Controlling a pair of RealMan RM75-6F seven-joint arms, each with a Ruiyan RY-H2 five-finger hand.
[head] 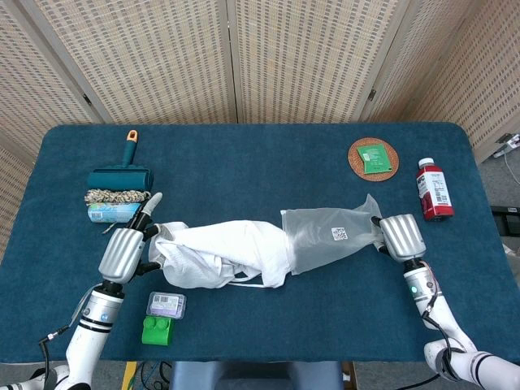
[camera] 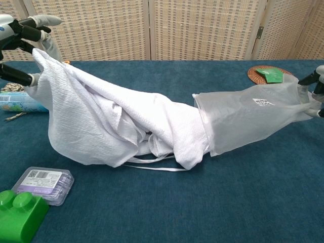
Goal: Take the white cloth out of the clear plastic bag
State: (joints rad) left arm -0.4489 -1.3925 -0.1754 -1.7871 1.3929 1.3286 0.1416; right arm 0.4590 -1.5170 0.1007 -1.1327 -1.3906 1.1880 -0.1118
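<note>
On the blue table [head: 244, 162], before wicker screens [head: 309, 57], the left hand [head: 126, 252] grips the white cloth [head: 223, 252] at nine o'clock. At three o'clock the right hand [head: 402, 237] pinches the clear plastic bag [head: 333, 240].

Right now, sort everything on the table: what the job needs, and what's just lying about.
Job: cloth, bag, left hand, right hand.

Lying about: lint roller, rope, tube, coaster, bottle, green block, small box.

Left hand [head: 126, 252] and right hand [head: 402, 237] are held wide apart, both apparently gripping.
</note>
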